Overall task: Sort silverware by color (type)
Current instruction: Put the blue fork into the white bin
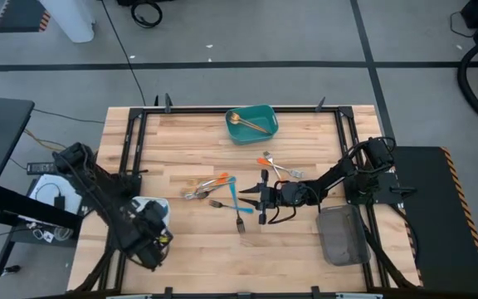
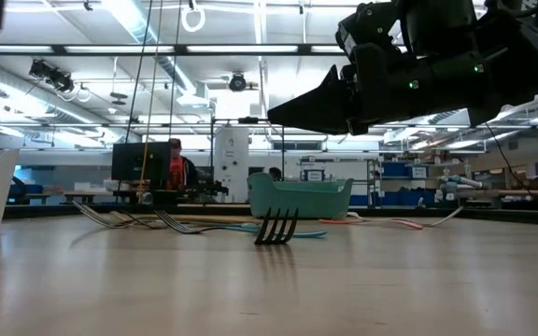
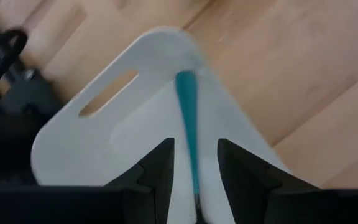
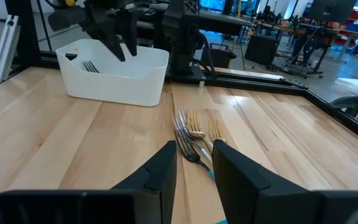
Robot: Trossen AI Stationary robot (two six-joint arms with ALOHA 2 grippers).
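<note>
- the left hand hangs over the white tray at about 8 o'clock on the worktop, just above its rim.
- its fingers stand apart and are released; in the left wrist view a teal-handled piece shows between them, lying in the tray. whether a finger touches it cannot be told.
- in the right wrist view a dark fork leans inside the same tray.
- a cluster of silverware lies near the worktop's centre: gold forks side by side, orange-handled pieces, and a teal-handled piece across them.
- a dark fork lies at about 5 o'clock from the cluster's middle, its teal handle crossing another teal-handled fork; the low view shows its tines facing the camera.
- the teal tray sits at 12 o'clock and holds a gold spoon.
- the right hand hovers just right of the cluster, above the wood, fingers parted with nothing between them.
- more pieces, one orange-handled, lie just at 1 o'clock from that hand.
- the grey tray rests at about 4 o'clock.
- no readable writing or brand shows on any item.
</note>
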